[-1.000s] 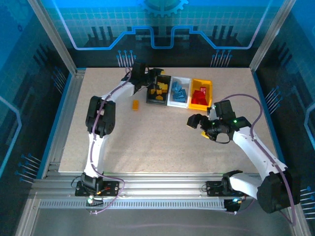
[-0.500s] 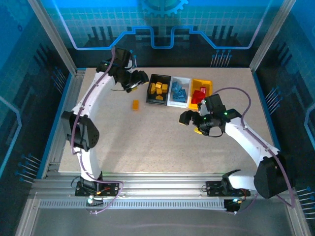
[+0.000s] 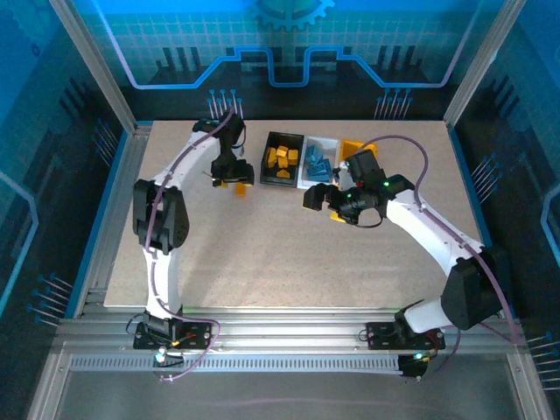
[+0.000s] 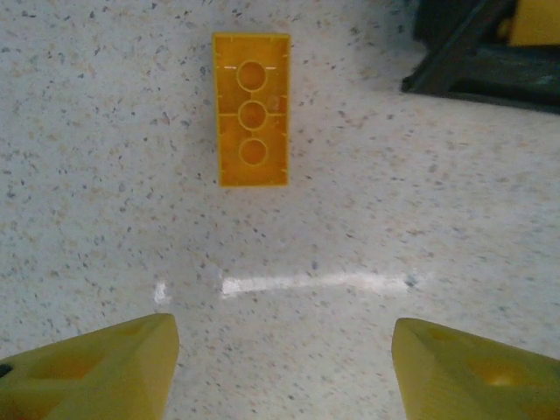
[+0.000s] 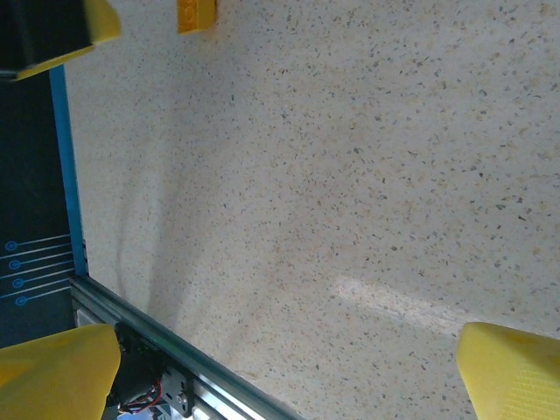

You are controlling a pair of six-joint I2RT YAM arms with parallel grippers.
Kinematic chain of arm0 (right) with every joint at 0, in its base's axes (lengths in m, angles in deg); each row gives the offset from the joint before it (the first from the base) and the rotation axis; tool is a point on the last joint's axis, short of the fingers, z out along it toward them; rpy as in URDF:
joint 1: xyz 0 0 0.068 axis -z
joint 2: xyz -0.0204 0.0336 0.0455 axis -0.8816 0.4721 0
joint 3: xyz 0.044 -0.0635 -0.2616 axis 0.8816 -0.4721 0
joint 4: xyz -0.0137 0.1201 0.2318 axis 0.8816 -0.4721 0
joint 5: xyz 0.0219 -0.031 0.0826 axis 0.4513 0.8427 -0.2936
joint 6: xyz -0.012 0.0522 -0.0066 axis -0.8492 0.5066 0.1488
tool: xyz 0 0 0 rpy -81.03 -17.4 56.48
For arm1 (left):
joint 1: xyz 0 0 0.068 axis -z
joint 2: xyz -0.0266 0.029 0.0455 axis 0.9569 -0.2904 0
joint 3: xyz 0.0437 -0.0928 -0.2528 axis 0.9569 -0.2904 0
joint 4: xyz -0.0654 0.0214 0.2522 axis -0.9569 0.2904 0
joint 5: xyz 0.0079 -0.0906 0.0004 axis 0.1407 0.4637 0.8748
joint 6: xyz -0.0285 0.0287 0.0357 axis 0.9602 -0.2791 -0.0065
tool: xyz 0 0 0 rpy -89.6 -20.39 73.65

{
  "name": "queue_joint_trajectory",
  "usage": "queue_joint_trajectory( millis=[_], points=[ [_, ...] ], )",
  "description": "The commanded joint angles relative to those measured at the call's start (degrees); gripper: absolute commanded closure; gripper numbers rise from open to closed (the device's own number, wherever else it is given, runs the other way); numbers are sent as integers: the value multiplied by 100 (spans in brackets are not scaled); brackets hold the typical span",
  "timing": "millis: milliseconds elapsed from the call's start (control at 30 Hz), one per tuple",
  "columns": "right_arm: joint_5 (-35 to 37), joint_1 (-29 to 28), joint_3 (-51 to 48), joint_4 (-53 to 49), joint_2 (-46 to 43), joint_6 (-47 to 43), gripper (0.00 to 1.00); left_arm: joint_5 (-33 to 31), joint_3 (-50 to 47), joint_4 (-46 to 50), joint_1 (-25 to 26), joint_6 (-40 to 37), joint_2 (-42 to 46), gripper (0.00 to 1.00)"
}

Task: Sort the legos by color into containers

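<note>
Sorting nearly done: small plastic bins (image 3: 325, 139) filled, one flat yellow plastic brick (image 4: 252, 109) left. My left gripper (image 4: 284, 367), right gripper (image 5: 289, 367): jaws apart, empty.

left arm (image 3: 179, 166): extended far, fingers (image 4: 96, 363) apart, empty | right arm (image 3: 424, 223): bent inward, fingers (image 5: 512, 367) wide, empty

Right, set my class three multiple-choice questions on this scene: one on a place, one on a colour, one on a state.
1. Where is the loose yellow brick? A inside a bin; B on the table beside the black bin; C on top of another brick.
2. What colour are the bricks in the white bin? A red; B blue; C green.
3. The left tool is: A open, empty; B shut on a brick; C shut, empty.
Key: 1B, it lies on bare table; 2B, blue pile; 3A, fingers apart, nothing between.
</note>
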Motion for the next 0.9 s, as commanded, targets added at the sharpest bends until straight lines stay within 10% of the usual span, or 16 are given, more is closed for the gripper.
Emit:
queue_joint_trajectory(
  millis=[0,867],
  points=[
    [81,-80,213,-265,92,-94,0,-257,379,130,-9,-397,-324,34],
    [253,-244,972,-726,742,70,0,-198,711,-330,-176,-350,-1587,44]
  ],
)
